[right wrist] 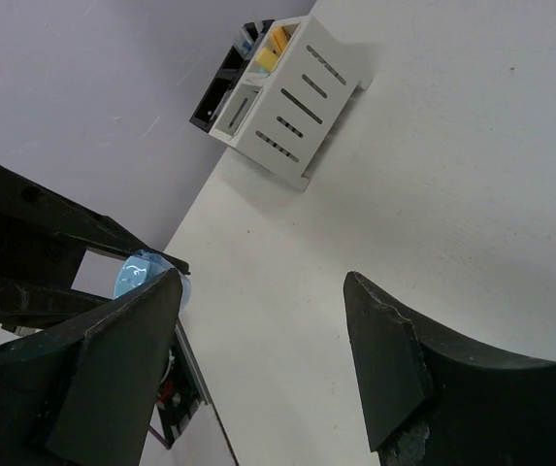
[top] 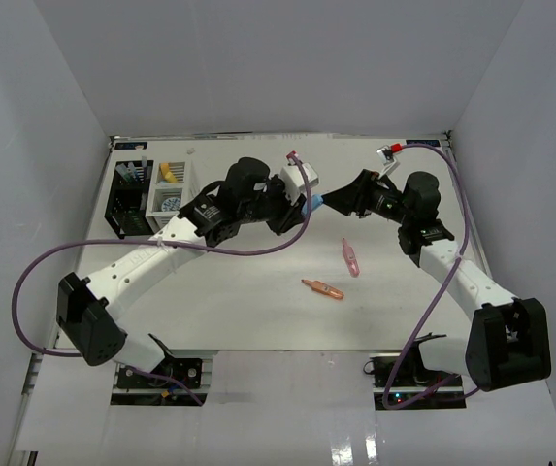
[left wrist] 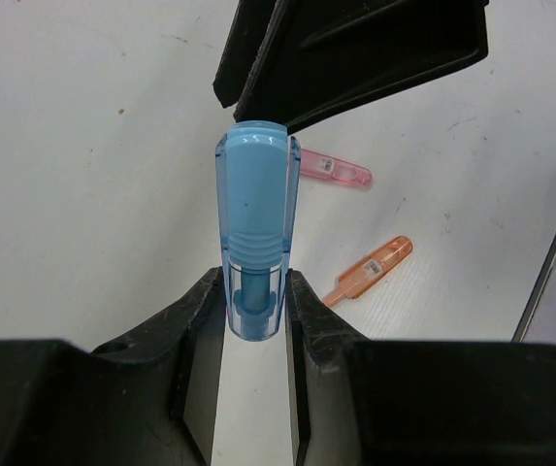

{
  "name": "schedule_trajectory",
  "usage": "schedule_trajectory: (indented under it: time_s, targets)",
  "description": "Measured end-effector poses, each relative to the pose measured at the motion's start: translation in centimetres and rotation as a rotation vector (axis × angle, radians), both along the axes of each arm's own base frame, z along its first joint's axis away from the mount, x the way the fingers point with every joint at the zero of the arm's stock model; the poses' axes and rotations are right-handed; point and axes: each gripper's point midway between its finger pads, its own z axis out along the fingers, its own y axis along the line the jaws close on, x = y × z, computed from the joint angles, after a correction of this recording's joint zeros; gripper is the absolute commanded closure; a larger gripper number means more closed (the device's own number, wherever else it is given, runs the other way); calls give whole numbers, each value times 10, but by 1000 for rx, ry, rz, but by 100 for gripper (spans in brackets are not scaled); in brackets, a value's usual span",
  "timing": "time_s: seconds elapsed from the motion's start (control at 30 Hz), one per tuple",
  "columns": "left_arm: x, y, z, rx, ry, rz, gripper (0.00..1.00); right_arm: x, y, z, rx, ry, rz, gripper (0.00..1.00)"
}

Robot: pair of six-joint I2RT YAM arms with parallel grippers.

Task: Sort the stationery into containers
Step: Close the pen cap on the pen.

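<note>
We judge the step in hand to be getting the stubby translucent blue plastic marker (left wrist: pixel 255 204) into a container. It hangs in the air well to the right of the white slatted plastic organizer (top: pixel 169 189), caught between the two arms.

To do this well, we would pull the right gripper (right wrist: pixel 261 282) clear before the left arm swings. Then we would carry the marker level across to the white organizer, tip it upright over an open compartment, and let go only once its lower end is inside the walls.

The left gripper (left wrist: pixel 254 286) is pinched narrow on the clear barrel end, both fingers touching it, with the capped end sticking out ahead. The right gripper's jaws stand wide and hold nothing; in the left wrist view one dark finger sits just at the cap, and we cannot tell whether it touches.

A pink flat marker (top: pixel 351 257) and an orange flat marker (top: pixel 323 289) lie on the white table (top: pixel 239 291), further right of the organizer and nearer the arm bases. The black slatted organizer (top: pixel 127 199) stands against its left side.
</note>
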Motion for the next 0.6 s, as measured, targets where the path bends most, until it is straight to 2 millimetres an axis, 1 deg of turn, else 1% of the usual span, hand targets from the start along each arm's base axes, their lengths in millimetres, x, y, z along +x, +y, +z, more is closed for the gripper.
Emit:
schedule_trajectory:
  time_s: [0.37, 0.4, 0.43, 0.5, 0.6]
  targets:
    - [1, -4, 0, -34, -31, -16, 100, -4, -1, -1, -14, 0, 1, 26]
    - [0, -3, -2, -34, -34, -16, 100, -4, -2, -2, -23, 2, -3, 25]
    - [0, -3, -4, -35, -38, -15, 100, -4, -4, -4, -34, 2, -5, 22]
    - [0, 1, -10, -31, -47, -6, 100, -2, -9, -9, -70, 14, -26, 20]
    - [-1, 10, -22, -14, -66, 15, 100, 7, -22, -7, -139, 14, -73, 18]
